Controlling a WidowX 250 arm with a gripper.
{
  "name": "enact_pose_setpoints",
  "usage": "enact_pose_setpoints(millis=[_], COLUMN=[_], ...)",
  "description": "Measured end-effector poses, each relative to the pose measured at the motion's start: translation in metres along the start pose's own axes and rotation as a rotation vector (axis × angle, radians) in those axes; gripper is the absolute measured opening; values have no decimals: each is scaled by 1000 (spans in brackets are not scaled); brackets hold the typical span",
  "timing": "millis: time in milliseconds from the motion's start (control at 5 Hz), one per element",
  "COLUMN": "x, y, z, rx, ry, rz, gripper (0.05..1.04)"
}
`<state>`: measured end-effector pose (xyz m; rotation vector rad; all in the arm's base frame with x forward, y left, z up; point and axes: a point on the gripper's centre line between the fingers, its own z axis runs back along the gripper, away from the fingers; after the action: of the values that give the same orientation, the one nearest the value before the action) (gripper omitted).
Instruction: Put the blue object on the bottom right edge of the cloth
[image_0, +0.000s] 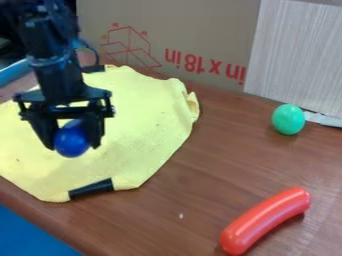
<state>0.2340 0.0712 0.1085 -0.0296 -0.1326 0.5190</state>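
My gripper (73, 139) hangs from the upper left over the left part of the yellow cloth (143, 137), its two fingers closed on the sides of a round blue object (71, 142). The object hangs between the fingers, in front of the cloth; how high it is above the cloth I cannot tell. The cloth lies spread on the brown table, with a raised fold at its right side and black tape at its lower edge.
A green round object (288, 119) sits at the right, and a red sausage-shaped object (265, 220) lies at the lower right. A cardboard panel (200, 30) stands behind the brown table (220, 150). Black tape (91, 189) marks the cloth's near edge.
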Motion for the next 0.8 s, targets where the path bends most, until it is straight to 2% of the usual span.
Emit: enact_pose_setpoints(millis=[200, 400, 600, 800], x=[4, 1, -2, -4], y=[-2, -1, -1, -4], z=[-12, -24, -28, -23], rx=[33, 61, 72, 51], ry=[-27, -25, -27, -25], rz=[-5, -15, -18, -27], gripper=[810, 810, 865, 1012])
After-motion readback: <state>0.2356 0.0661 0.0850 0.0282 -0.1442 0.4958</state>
